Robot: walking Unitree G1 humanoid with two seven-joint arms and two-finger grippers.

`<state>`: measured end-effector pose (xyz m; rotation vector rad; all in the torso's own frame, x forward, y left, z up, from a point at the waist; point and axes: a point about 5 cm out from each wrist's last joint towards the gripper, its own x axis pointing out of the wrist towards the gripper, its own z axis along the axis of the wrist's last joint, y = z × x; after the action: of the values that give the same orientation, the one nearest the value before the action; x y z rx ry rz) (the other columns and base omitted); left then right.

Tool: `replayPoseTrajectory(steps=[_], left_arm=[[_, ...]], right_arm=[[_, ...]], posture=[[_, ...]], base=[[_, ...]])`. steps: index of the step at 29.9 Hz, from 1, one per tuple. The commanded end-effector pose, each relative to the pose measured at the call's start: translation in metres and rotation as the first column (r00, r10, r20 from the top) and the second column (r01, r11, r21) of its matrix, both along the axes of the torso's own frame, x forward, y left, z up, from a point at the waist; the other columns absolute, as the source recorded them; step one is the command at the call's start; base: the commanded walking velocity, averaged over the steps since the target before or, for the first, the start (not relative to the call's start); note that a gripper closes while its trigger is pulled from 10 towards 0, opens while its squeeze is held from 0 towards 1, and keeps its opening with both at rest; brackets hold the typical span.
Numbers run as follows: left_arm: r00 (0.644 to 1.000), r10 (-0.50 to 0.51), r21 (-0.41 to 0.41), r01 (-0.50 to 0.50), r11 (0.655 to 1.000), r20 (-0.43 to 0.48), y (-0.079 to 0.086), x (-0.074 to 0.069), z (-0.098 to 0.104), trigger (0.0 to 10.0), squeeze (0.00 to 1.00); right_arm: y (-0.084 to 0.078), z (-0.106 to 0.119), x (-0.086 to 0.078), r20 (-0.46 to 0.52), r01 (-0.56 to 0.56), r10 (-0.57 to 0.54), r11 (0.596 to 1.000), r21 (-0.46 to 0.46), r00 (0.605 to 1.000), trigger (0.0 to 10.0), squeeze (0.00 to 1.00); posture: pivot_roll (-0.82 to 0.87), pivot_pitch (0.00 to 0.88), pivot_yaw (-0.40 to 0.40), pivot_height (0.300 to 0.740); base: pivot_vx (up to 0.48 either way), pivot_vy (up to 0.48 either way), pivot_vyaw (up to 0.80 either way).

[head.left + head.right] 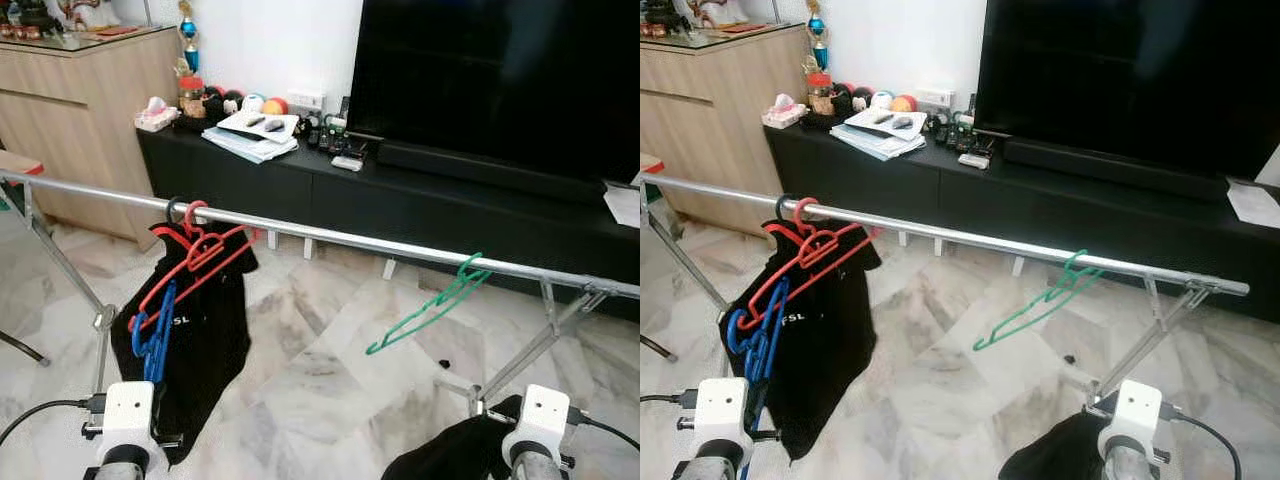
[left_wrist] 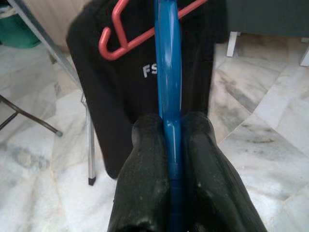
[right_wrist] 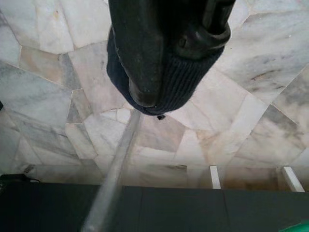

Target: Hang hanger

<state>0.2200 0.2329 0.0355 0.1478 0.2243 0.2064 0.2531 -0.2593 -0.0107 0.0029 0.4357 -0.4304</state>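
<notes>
A large dark television [image 1: 500, 70] stands at 1 o'clock on a long black cabinet [image 1: 400, 205]. In front of it a silver rail [image 1: 330, 238] crosses the scene from 9 o'clock to 3 o'clock. A black shirt [image 1: 205, 330] hangs from the rail at 8 o'clock, with a red hanger [image 1: 195, 262] over it. A green hanger [image 1: 425, 305] hangs on the rail at 4 o'clock, apart from the others. The blue hanger [image 2: 168, 72] is at 7 o'clock, just in front of the shirt and below the rail. The left gripper [image 2: 170, 145] pinches it between both fingers. The right gripper [image 3: 166, 94] at 5 o'clock is wrapped in a dark cloth [image 3: 164, 72] and seems to clamp it.
</notes>
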Motion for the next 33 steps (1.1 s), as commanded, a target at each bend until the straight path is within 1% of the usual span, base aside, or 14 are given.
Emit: replayPoseTrajectory(steps=[1,4,5,8,33], left_arm=[[1.000,0.002,-0.010,-0.002,1.000,0.020,0.0008,0.0004,0.0042,10.0,0.00],[1.000,0.001,-0.011,-0.001,1.000,0.021,0.0005,0.0003,0.0043,10.0,0.00],[1.000,-0.001,-0.014,0.001,1.000,0.023,0.0000,0.0003,0.0045,10.0,0.00],[1.000,-0.001,-0.015,0.001,1.000,0.025,-0.0002,0.0002,0.0045,10.0,0.00],[1.000,-0.008,-0.017,0.009,1.000,0.026,-0.0006,-0.0011,0.0054,10.0,0.00]], right_arm=[[-0.0040,0.0075,0.0061,0.033,0.013,-0.013,1.000,-0.005,0.999,10.0,0.00],[-0.0044,0.0081,0.0065,0.037,0.015,-0.015,1.000,-0.006,0.999,10.0,0.00],[-0.0062,0.0110,0.0076,0.061,0.028,-0.027,1.000,-0.009,0.998,10.0,0.00],[-0.0080,0.0130,0.0081,0.074,0.041,-0.040,0.999,-0.014,0.996,10.0,0.00],[-0.0059,0.0122,0.0091,0.068,0.047,-0.046,0.999,-0.007,0.997,10.0,0.00]], posture=[[0.11,0.000,-0.031,0.740],[0.11,0.000,-0.032,0.740],[0.11,0.000,-0.034,0.740],[0.11,0.000,-0.034,0.740],[0.12,0.000,-0.036,0.740]], base=[[0.000,0.262,0.00],[0.000,0.274,0.00],[0.000,0.296,0.00],[0.000,0.306,0.00],[-0.245,0.307,0.00]])
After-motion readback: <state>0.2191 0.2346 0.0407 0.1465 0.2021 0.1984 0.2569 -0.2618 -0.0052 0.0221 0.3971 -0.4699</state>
